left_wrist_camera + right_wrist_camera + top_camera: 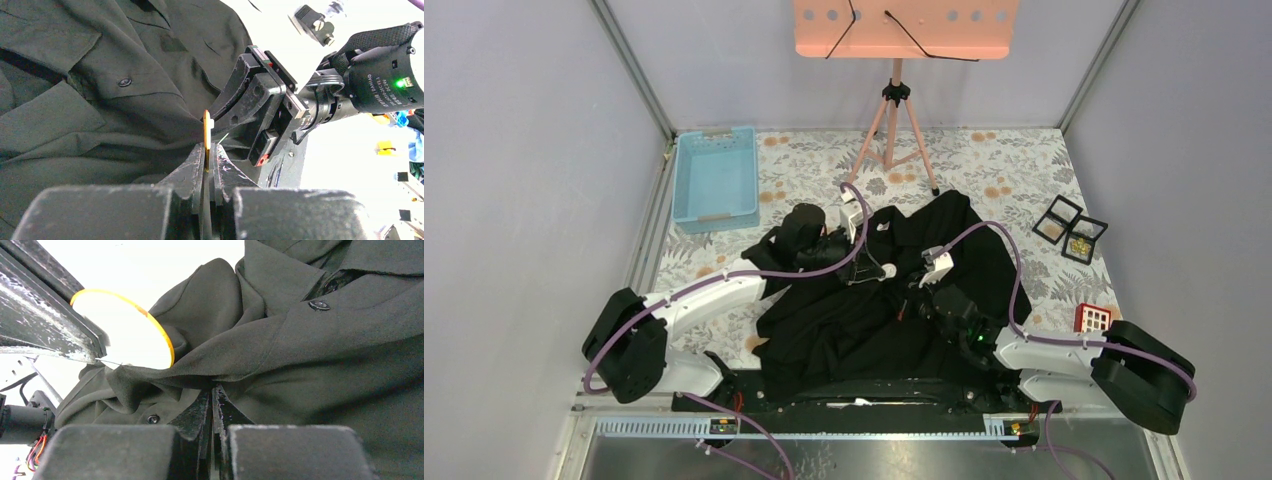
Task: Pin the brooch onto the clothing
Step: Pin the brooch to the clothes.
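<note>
The left pincer (206, 162) is clenched on a round white brooch (206, 131) with a gold rim, seen edge-on at the centre of its wrist view. The right pincer (212, 396) is pinching a fold of the large black collared soft-fabric shirt (874, 320). The shirt lies crumpled mid-frame in the overhead view, on the floral-patterned table (1004, 160).

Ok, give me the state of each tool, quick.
Left tool: closed, holding the gold-rimmed brooch by its edge.
Right tool: closed, pinching a fold of the black shirt.
</note>
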You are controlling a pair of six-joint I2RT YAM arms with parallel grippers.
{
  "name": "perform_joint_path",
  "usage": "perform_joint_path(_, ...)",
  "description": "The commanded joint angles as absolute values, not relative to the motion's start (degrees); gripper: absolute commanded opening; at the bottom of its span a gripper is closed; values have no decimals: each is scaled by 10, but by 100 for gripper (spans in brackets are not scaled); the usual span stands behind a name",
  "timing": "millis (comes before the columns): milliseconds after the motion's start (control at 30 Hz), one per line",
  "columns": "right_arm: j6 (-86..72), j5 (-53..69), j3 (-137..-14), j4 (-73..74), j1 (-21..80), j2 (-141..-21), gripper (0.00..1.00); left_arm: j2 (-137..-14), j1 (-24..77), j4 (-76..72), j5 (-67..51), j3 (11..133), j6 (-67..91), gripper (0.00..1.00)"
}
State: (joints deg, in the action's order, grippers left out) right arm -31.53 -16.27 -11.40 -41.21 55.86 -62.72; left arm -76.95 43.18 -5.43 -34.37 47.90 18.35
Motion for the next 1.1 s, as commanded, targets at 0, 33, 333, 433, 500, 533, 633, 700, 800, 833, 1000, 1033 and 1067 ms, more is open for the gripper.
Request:
perform_joint_path(0, -321, -158, -131, -445, 559, -638, 0, -739, 428, -110, -367, 485, 193, 0)
perform_joint_path(33, -322, -156, -131, -445, 559, -637, 0, -736, 428, -110, -362, 484, 191, 0)
perform_joint_path(333, -323, -136, -136, -394, 559, -577, 4, -655, 428, -128, -257, 436, 154, 0)
perform_joint_path(433, -323, -137, -139, -360, 559, -534, 7, -654, 430, -115, -252, 439, 145, 0)
perform_joint_path(500, -322, -141, -138, -340, 559, -507, 12, -659, 432, -112, -257, 443, 145, 0)
perform_joint_path(533, -322, -142, -137, -330, 559, -493, 14, -661, 432, -112, -256, 444, 145, 0)
perform_joint_path(633, -320, -155, -137, -293, 559, -449, 24, -662, 432, -98, -239, 450, 139, 0)
perform_joint_path(700, -319, -169, -137, -261, 559, -421, 33, -663, 433, -70, -224, 460, 122, 0)
perform_joint_path(800, -322, -196, -133, -218, 559, -379, 43, -661, 448, -5, -167, 486, 66, 0)
perform_joint_path(833, -324, -206, -131, -206, 559, -365, 46, -659, 457, 25, -138, 493, 45, 0)
perform_joint_path(1000, -336, -271, -122, -133, 559, -327, 59, -659, 520, 130, -4, 496, -65, 0)
perform_joint_path(1033, -348, -283, -122, -117, 559, -327, 62, -661, 531, 144, 16, 493, -71, 0)
perform_joint_path(1067, -372, -300, -122, -100, 559, -328, 66, -661, 540, 151, 19, 490, -73, 0)
